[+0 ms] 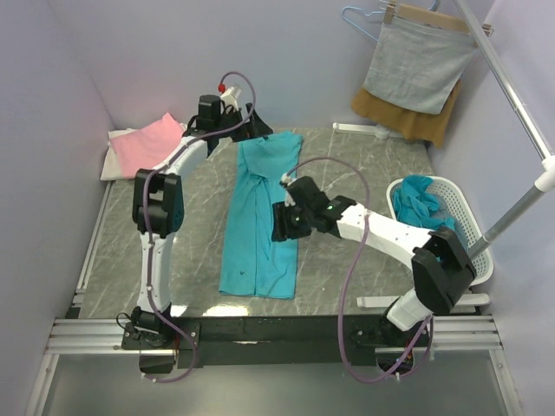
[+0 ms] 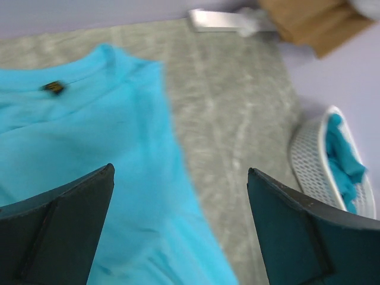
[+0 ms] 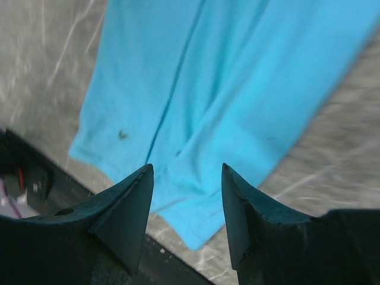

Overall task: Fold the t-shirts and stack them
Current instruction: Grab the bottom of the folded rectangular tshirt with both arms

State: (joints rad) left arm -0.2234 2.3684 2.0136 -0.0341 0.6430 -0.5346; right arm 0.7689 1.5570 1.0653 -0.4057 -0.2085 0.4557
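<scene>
shirt on table: one teal t-shirt (image 1: pixel 260 217) lay flat mid-table as a long narrow strip, collar at the far end, hem near the front edge
left gripper (image 2: pixel 180 175): spread wide, nothing between the fingers, hovered over the collar end
right gripper (image 3: pixel 187 169): fingers apart, gap empty, pinched nothing; sat above the strip's right edge, about mid-length
shirt edges: left long edge straight; right edge lumpier where the fold sat, lower right corner stuck out a bit
open room: bare table (image 1: pixel 364 165) on both sides of the strip; wider patch on the right, between shirt and basket; left arm crossed the left patch
surface: grey marble-look top, white veins, metal rail along the front
room: pale lilac walls on the left, back and right; slanted metal pole (image 1: pixel 512 95) at right
basket (image 1: pixel 473 225): one, white mesh, right edge of table, held bunched teal shirts (image 1: pixel 416 201), number could not be told
back-left corner: one pink t-shirt (image 1: pixel 149 143) folded on top of one white t-shirt (image 1: pixel 115 160)
hanging back right: one grey cloth (image 1: pixel 419 65) over one mustard cloth (image 1: pixel 408 121), on a hanger (image 1: pixel 416 13)
arms: two
</scene>
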